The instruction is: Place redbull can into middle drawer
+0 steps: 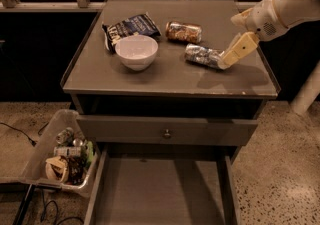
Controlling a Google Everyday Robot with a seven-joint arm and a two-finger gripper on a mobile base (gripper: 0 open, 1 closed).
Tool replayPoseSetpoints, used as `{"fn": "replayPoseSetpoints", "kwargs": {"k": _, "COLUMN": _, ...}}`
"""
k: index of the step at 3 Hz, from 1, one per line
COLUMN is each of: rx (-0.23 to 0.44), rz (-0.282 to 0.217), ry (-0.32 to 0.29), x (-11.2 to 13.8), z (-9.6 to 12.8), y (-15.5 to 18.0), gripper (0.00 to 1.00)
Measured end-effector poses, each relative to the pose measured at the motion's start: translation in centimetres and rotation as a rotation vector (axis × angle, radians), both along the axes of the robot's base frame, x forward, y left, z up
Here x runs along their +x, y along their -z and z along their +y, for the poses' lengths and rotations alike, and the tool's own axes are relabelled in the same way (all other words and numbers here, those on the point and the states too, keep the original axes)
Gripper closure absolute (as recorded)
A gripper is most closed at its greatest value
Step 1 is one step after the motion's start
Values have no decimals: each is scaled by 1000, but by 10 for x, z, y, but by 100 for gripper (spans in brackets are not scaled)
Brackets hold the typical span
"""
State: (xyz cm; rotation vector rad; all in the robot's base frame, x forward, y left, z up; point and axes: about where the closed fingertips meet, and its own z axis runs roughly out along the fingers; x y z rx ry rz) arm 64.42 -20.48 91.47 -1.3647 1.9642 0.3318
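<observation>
On the tabletop's (170,78) right side, the redbull can (201,54) lies on its side, long axis roughly left-right. Gripper (227,62) sits at its right end; it's fully open. Middle drawer (160,194) is open below.

Cream gripper (226,62) beside silver-blue redbull can (201,54) (crinkly sheen).

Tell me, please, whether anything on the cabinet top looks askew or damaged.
Both cans lie on their sides: the redbull can, which looks crinkled, with the gripper at one end, and the gold-brown can behind it.
</observation>
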Motion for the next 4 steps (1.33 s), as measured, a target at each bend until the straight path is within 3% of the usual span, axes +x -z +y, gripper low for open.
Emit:
{"fn": "replayPoseSetpoints", "kwargs": {"k": 2, "rx": -24, "rz": 33, "ry": 27, "x": 6, "z": 13, "y": 38, "gripper": 0}}
{"fn": "replayPoseSetpoints", "kwargs": {"k": 4, "rx": -71, "rz": 59, "ry": 61, "x": 16, "z": 11, "y": 63, "gripper": 0}}
